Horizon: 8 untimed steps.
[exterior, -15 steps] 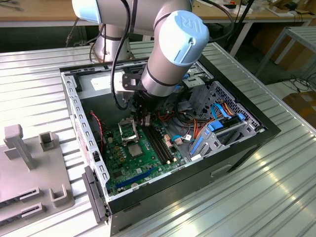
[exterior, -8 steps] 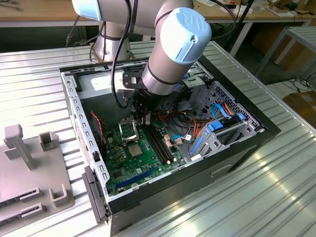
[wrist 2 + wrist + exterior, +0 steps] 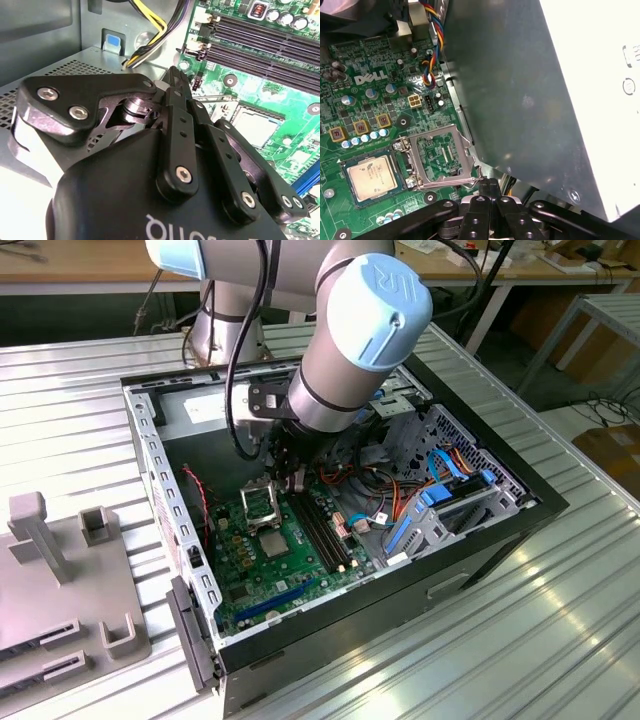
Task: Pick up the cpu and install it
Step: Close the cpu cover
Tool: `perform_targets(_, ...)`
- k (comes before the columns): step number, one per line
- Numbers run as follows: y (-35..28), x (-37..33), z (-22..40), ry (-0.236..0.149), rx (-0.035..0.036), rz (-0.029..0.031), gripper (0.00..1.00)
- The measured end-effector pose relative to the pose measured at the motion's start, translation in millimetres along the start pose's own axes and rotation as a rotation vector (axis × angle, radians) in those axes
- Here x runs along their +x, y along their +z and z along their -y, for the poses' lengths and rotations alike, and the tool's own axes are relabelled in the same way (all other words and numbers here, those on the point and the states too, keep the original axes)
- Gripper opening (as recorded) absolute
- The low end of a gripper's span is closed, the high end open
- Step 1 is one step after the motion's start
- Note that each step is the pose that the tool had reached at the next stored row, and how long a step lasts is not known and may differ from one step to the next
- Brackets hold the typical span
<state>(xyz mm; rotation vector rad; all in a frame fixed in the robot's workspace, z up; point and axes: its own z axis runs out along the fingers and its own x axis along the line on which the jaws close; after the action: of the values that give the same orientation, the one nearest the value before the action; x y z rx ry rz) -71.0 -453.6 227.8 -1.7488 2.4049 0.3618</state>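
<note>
the cpu [image 3: 372, 175], a dull silver square, lies flat on the green motherboard [image 3: 385, 102]; the gripper [image 3: 488, 186] is pressed together.

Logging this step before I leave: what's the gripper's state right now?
Gripper: shut, at the edge of the open hinged metal socket frame; not holding the small square silvery-grey cpu, which lies in its socket.

Shows a ribbed, silvery metal table [image 3: 80, 420]. Carries an open black computer case [image 3: 480, 560] lying on its side near the middle, and a grey fixture plate [image 3: 30, 610] with upright posts just beside it, at the exterior view's left.
</note>
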Motion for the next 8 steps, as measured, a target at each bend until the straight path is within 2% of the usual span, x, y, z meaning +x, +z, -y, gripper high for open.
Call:
perform_targets(5, -0.4, 0.3, -1.0, -0.007, -0.0018, -0.0007, 0.11)
perform_targets(8, -2.8, -0.4, -1.3, -0.009, -0.0023, -0.0011, 0.11)
